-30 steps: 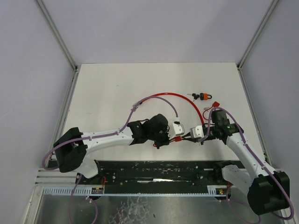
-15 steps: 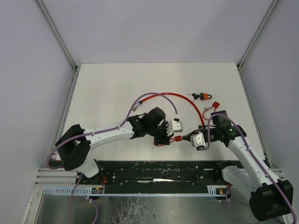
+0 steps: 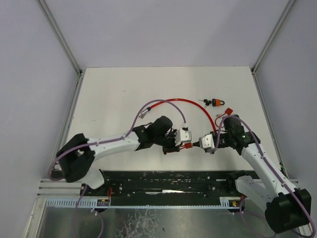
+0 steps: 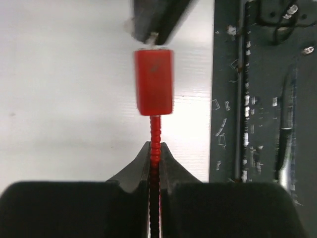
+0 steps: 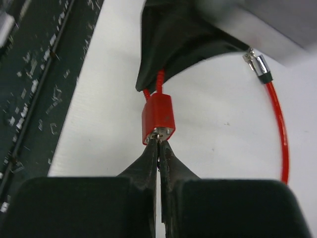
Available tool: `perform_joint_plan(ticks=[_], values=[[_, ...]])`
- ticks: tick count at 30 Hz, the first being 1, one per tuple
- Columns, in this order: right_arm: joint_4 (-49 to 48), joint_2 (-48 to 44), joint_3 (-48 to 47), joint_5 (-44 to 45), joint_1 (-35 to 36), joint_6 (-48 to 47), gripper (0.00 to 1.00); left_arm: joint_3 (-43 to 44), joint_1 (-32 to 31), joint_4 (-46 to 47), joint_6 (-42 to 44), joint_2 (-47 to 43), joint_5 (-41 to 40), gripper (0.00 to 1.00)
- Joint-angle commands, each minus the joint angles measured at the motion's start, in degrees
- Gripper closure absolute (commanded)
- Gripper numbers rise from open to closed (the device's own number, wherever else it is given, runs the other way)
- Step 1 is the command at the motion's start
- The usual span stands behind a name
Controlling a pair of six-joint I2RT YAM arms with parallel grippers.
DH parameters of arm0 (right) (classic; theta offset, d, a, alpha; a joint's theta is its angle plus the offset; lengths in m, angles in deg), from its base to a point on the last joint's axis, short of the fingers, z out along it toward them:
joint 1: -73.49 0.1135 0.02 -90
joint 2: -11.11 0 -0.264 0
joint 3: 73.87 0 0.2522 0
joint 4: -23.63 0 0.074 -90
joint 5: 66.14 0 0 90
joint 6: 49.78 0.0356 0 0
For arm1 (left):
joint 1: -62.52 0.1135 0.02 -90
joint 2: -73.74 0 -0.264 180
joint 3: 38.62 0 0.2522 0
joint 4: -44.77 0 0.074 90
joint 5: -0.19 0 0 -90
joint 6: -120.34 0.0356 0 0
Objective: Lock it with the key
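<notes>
A red lock body (image 3: 188, 146) hangs between my two grippers just above the table's near edge. Its red cable (image 3: 178, 100) runs into my left gripper. My left gripper (image 4: 154, 151) is shut on the beaded cable (image 4: 155, 134) just behind the lock body (image 4: 154, 82). My right gripper (image 5: 159, 146) is shut on a thin metal key (image 5: 159, 141), whose tip sits at the keyhole face of the lock body (image 5: 158, 118). In the top view the left gripper (image 3: 176, 144) and right gripper (image 3: 197, 144) face each other across the lock.
An orange padlock (image 3: 215, 102) with keys lies at the back right, with a small red tag (image 3: 228, 112) beside it. A separate, thicker red cable's free metal end (image 5: 258, 64) shows in the right wrist view. The black rail (image 3: 168, 181) runs along the near edge.
My right gripper is still at the lock body's end. The left gripper has turned and shifted slightly back, still holding the cable.
</notes>
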Motion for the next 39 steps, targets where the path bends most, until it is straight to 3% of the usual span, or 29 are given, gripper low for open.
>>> perform_joint_plan(ticks=[1,6,8,11,15,19,22,26,29,34,37,39], values=[[-2.1,2.8,-5.1,-3.4,0.6,17.1,1.00,-12.3,-8.5,16.8,15.1,-11.2,-29.7,1.00],[-4.5,6.5,-7.0,-5.5,0.6,28.1,1.00,-21.2,-11.5,29.0,24.5,-16.6,-36.4,1.00],[-3.8,8.2,-7.7,-6.2,0.6,29.6,1.00,-21.0,-11.5,27.6,24.6,-16.9,-37.4,1.00],[-1.7,8.5,-7.5,-4.1,0.7,24.2,1.00,-18.8,-11.1,22.7,20.6,-16.5,-34.8,1.00],[-2.8,4.4,-4.4,0.8,2.0,18.5,1.00,-11.4,-4.1,10.5,9.6,-13.7,-12.7,1.00],[-5.2,0.7,-1.9,5.5,3.1,14.6,1.00,-5.5,2.0,0.4,4.7,-8.0,10.2,1.00],[-5.5,-0.7,-1.0,6.7,3.5,13.1,1.00,-0.1,2.2,-4.7,3.3,-2.4,13.8,1.00],[-5.9,-1.4,-0.9,7.3,3.5,12.9,1.00,2.6,2.6,-7.3,2.1,0.9,7.9,1.00],[-5.9,-1.1,-0.9,7.3,3.4,13.5,1.00,1.5,2.0,-5.7,2.2,-0.3,-6.3,1.00],[-6.2,1.7,-2.5,6.8,3.4,17.2,1.00,-11.6,-5.4,10.8,14.8,-8.1,-32.7,1.00],[-5.8,2.5,-2.8,7.2,3.4,17.3,1.00,-18.6,-7.1,21.4,19.2,-11.7,-37.3,1.00],[-6.2,2.1,-2.6,7.1,3.5,17.6,1.00,-19.8,-7.1,22.8,19.0,-13.3,-37.3,1.00]])
